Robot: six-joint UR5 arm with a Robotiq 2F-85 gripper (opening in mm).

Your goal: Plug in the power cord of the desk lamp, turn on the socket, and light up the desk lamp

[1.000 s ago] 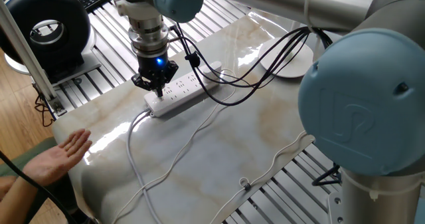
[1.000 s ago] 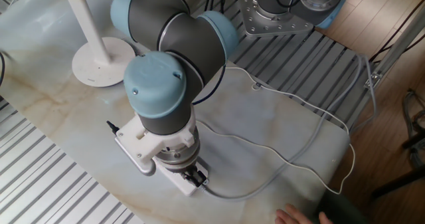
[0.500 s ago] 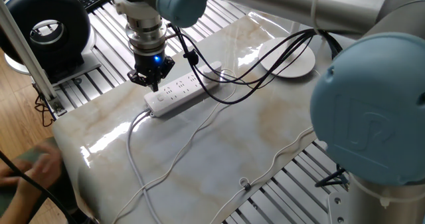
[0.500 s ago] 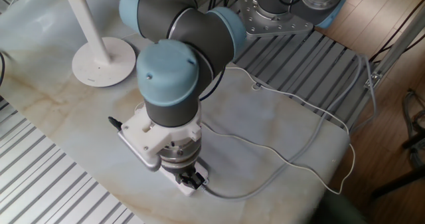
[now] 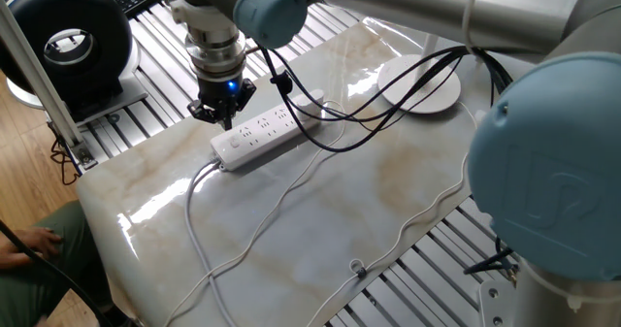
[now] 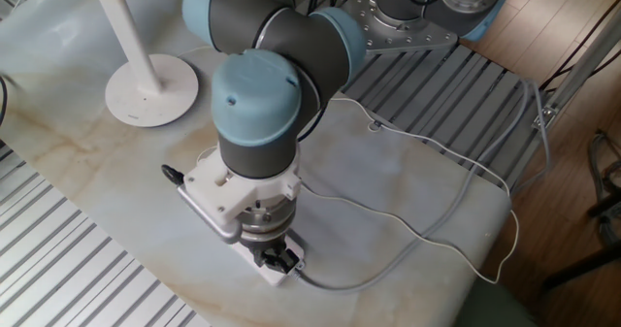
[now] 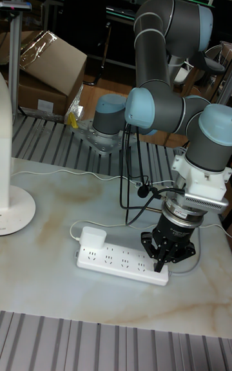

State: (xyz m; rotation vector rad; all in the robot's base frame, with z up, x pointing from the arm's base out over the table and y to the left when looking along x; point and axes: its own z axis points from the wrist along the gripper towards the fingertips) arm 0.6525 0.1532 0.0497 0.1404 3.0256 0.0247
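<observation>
One readable mark: a raised logo resembling the letters "UR" moulded into the blue joint cap (image 5: 545, 186) of the arm, at the right edge of one fixed view. The socket (image 7: 122, 260), the desk lamp (image 6: 151, 89) and the cardboard box (image 7: 45, 69) in the tall fixed view carry no print clear enough to read. The black fan (image 5: 66, 44) at the top left of that first fixed view has a pale centre, too small to make out.
</observation>
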